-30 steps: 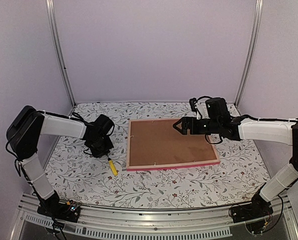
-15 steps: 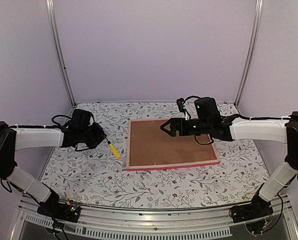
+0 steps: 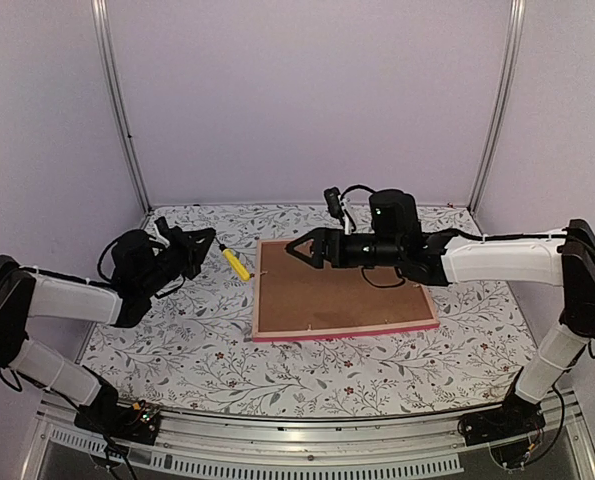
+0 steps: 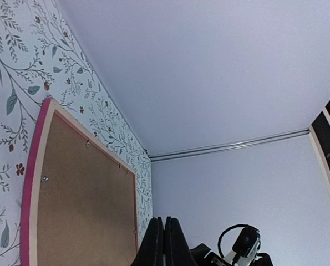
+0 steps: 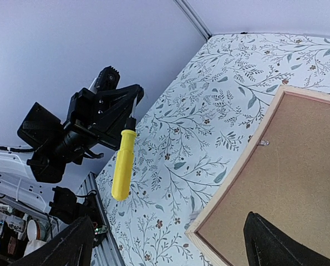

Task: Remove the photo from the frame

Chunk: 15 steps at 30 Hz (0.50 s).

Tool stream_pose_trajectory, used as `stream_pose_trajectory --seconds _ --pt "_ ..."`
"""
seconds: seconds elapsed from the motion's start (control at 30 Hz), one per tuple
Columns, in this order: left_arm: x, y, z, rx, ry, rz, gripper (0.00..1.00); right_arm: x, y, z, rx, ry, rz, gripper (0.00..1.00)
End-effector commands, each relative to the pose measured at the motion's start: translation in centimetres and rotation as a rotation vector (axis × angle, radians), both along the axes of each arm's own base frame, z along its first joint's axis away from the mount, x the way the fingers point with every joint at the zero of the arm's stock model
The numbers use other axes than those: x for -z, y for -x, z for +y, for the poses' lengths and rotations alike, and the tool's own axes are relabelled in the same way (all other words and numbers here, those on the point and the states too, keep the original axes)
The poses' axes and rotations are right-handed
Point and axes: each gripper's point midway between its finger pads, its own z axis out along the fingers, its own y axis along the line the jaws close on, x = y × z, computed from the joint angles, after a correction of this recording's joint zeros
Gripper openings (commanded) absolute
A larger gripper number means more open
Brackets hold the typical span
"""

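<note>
The yellow-handled screwdriver [image 3: 236,264] has been lifted in the closed left pincer [image 3: 210,242], so the pink-edged rectangular frame [image 3: 347,332] beneath the wide-open, empty right pincer [image 3: 299,250] can be unclipped.

Top camera: I read it as fixed high behind both arm bases, tilted down and forward. It takes in the whole bench [image 3: 177,340] up to the back wall [image 3: 307,100] and is the farthest view.

Left wrist camera: low and rolled sideways, sighting past the left tool [image 4: 163,244] at the frame [image 4: 27,188], with the right arm [image 4: 237,252] beyond.

Right wrist camera: close above one edge of the frame, looking out between the fingers of the right tool [image 5: 170,249]. It faces back at the left tool and the yellow screwdriver [image 5: 122,166].

All three views share part of the frame and the patterned bench beside it.
</note>
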Motion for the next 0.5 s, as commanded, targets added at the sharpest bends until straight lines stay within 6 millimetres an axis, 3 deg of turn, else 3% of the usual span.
stream_pose_trajectory --seconds 0.0,0.3,0.47 --pt "-5.6 1.1 0.1 0.034 0.158 -0.209 0.00 -1.9 0.4 2.4 -0.067 -0.131 0.041 0.96" --pt "-7.6 2.5 -1.3 0.106 0.250 -0.308 0.00 -3.5 2.2 6.9 -0.173 -0.232 0.107 0.95" --pt "-7.8 3.0 -2.0 0.140 0.282 -0.337 0.00 -3.1 3.7 9.2 -0.239 -0.245 0.135 0.90"
